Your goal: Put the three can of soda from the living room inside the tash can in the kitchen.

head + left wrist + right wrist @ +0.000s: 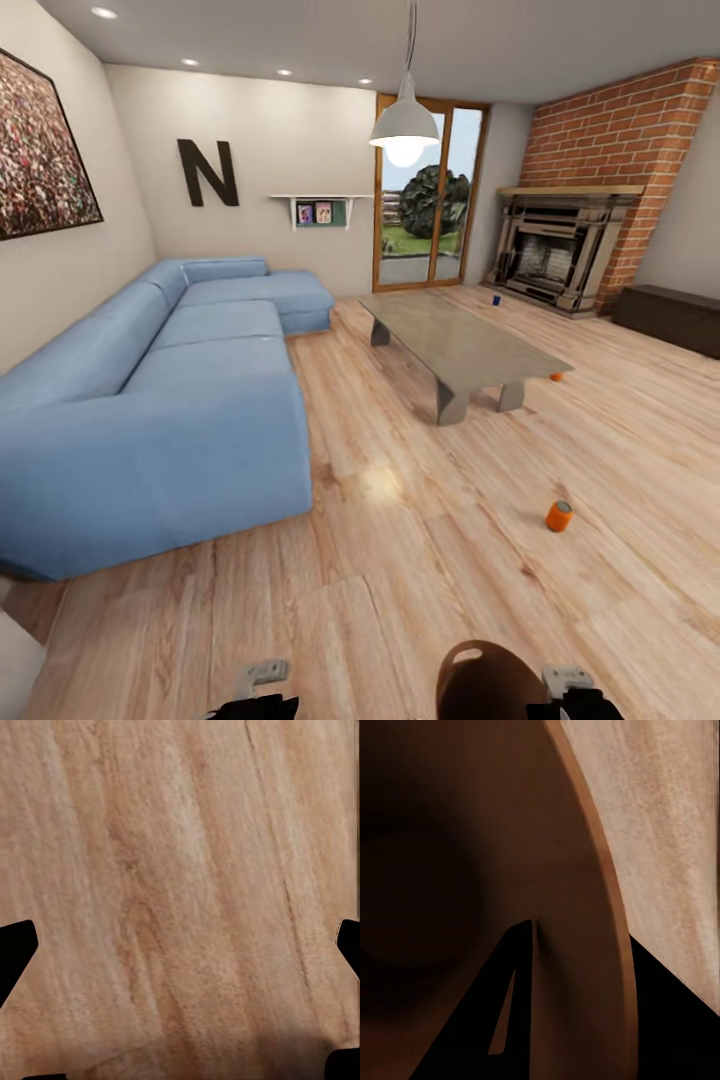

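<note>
I am looking across the living room floor [420, 560] from the head camera. One orange can [558, 516] is standing on the wood to my right, well clear of the grey coffee table [455, 345]. A second orange can [556, 377] is peeking out just beside the table's far right leg, and the dark blue can [496, 299] is sitting on the floor near the fireplace [560, 250], under the brick chimney [620, 140]. The blue sofa [170, 390] is running along my left.

The trash can [490, 675] is hanging at the bottom edge by my right arm. In the right wrist view, the right gripper [577, 1005] is pinching the bin's rim [604, 870], one finger inside the wall and one outside, as far as I can judge. The left gripper [180, 1005] is spread wide over bare floorboards [180, 870], holding nothing.
</note>
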Robot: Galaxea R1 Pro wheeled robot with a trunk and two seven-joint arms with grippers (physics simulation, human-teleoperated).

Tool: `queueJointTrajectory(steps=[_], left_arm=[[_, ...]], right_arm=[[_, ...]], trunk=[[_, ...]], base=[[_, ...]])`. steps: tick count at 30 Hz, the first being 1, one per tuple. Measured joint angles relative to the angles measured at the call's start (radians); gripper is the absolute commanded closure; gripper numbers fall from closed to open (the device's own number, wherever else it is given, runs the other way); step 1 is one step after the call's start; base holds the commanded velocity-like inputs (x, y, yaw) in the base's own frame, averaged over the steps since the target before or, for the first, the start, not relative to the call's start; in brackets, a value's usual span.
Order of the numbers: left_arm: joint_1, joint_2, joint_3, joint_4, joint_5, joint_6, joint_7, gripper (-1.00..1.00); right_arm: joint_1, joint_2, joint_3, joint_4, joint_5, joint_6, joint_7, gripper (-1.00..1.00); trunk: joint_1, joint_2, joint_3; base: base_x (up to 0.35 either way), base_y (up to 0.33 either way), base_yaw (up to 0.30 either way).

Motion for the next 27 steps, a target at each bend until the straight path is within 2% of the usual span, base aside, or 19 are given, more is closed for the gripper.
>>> queueJointTrajectory(steps=[27], left_arm=[[0.0, 0.0, 0.0, 0.0, -0.001, -0.005, 0.0, -1.0]], right_arm=[[0.0, 0.001, 0.002, 0.002, 0.0, 0.0, -0.001, 1.0]], trunk=[[0.0, 0.0, 0.0]], base=[[0.0, 0.0, -0.286]])
